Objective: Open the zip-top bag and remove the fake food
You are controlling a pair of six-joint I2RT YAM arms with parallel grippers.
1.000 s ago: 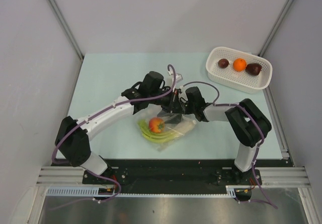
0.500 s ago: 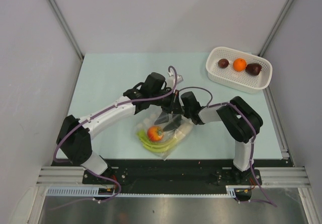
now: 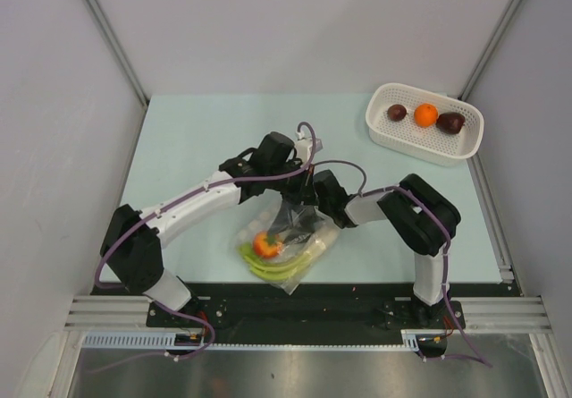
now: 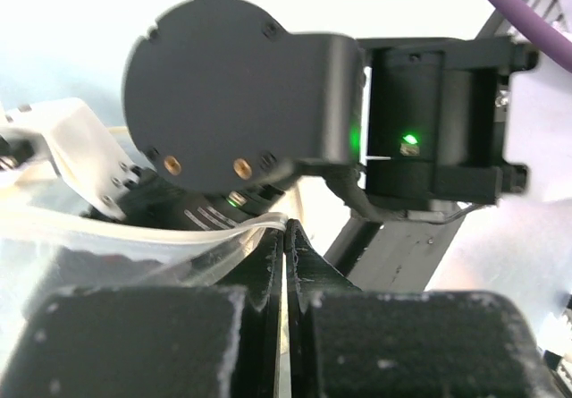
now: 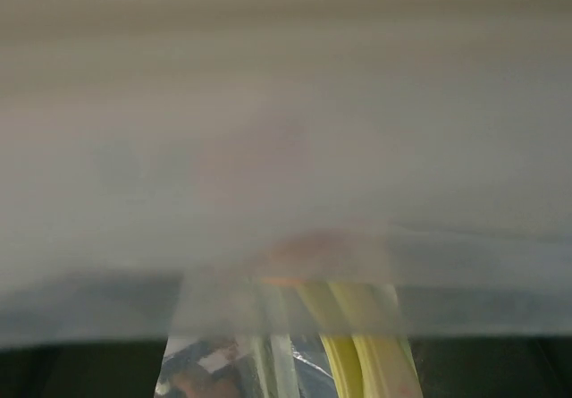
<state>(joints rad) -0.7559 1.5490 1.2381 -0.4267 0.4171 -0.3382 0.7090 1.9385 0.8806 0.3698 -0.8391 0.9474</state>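
Observation:
The zip-top bag (image 3: 295, 237) lies near the table's front middle, its top edge lifted. Inside it are a red tomato (image 3: 264, 244), green stalks (image 3: 279, 269) and a pale beige piece (image 3: 327, 234). My left gripper (image 3: 303, 183) is shut on the bag's white zip strip (image 4: 223, 232), which is pinched between its jaws (image 4: 286, 230). My right gripper (image 3: 291, 223) reaches into the bag's mouth. Blurred plastic covers most of the right wrist view, where the stalks (image 5: 362, 349) show between its parted dark finger bases. An orange ball (image 3: 425, 114) and two dark lumps (image 3: 397, 112) (image 3: 450, 122) lie in the basket.
The white perforated basket (image 3: 384, 134) stands at the table's back right corner. The right arm's black wrist body (image 4: 241, 103) fills the left wrist view, close in front of the left jaws. Grey walls close in the table on three sides.
My right gripper has moved left and toward the near edge, deeper into the bag's mouth. The bag with the tomato and stalks has slid the same way. The left gripper keeps its hold.

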